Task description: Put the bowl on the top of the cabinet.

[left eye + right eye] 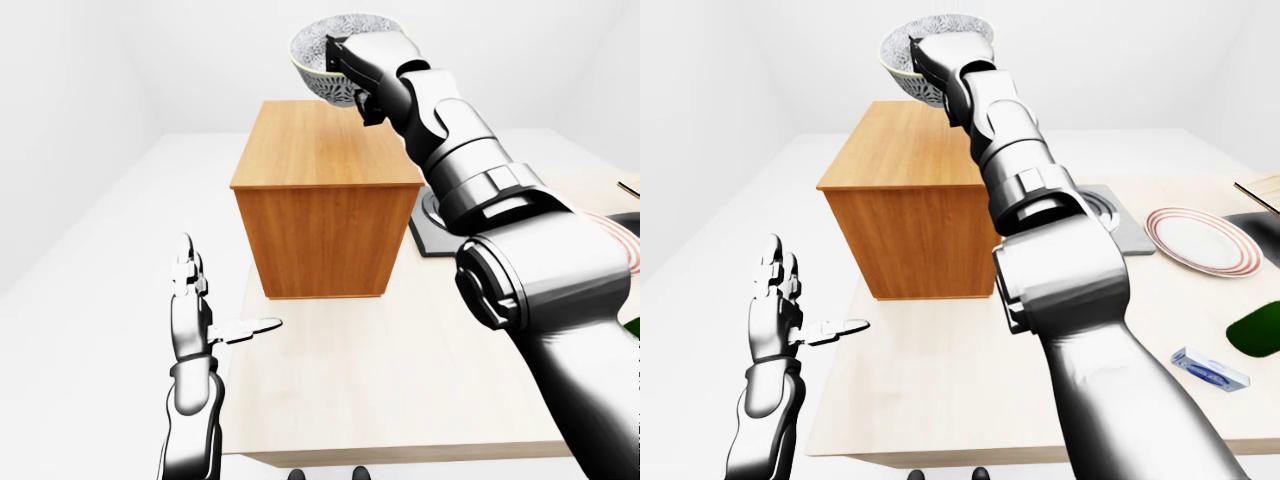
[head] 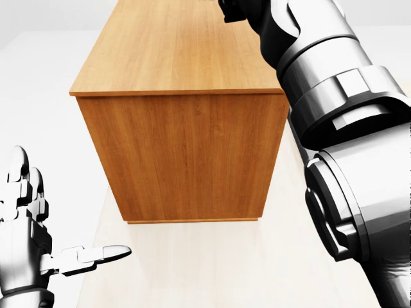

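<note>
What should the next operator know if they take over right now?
Right hand: shut on the patterned bowl, held in the air above the wooden cabinet, near its far end.
Left hand: open, holding nothing, at the table's left edge.
Done: bowl lifted and carried over the cabinet.
Left: lower it onto the cabinet top, release, withdraw the arm.
</note>
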Available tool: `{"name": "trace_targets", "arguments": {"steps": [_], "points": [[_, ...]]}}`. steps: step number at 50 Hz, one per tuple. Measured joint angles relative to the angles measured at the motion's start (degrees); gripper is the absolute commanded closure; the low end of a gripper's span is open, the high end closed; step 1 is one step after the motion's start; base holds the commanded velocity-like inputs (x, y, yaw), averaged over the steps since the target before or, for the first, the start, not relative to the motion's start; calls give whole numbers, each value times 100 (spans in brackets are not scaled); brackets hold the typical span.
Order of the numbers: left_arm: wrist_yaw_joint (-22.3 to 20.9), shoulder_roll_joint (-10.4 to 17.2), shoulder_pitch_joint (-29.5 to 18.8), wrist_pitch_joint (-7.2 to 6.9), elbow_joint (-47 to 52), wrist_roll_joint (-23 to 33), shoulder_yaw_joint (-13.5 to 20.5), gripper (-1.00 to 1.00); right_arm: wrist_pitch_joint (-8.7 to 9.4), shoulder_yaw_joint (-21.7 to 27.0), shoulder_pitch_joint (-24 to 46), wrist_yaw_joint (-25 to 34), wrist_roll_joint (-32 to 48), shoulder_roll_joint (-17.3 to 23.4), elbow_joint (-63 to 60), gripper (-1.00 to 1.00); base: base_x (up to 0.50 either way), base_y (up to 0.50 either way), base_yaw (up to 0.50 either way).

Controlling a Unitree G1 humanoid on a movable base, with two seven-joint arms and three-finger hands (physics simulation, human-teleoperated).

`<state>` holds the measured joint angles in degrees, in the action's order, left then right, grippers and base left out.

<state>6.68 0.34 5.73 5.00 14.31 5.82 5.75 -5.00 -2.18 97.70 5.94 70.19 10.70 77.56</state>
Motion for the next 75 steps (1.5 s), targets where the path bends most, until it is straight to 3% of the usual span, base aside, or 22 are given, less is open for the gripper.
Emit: {"name": "trace_targets", "arguments": {"steps": [23,24,25,50,75], "points": [[-33,-9,28,0,94,-9,-15,-100,0,-51,-187,54,52,-65,-11,100,0,0,0],[-34,-9,28,0,94,-10,-15,-100,0,-51,-192,54,61,-67,-11,84,0,0,0],[-35,-9,28,0,97,-11,-15,-100,0,-49,-195,52,81,-66,-16,-100,0,0,0],[-54,-3,6,0,66,-40,-1,-100,0,37,49,187,210,141,-57,-100,0,0,0],[-25,16,-76,0,-96,-59,32,-100,0,302,1800,706,768,1398,40,-100,0,0,0]]}}
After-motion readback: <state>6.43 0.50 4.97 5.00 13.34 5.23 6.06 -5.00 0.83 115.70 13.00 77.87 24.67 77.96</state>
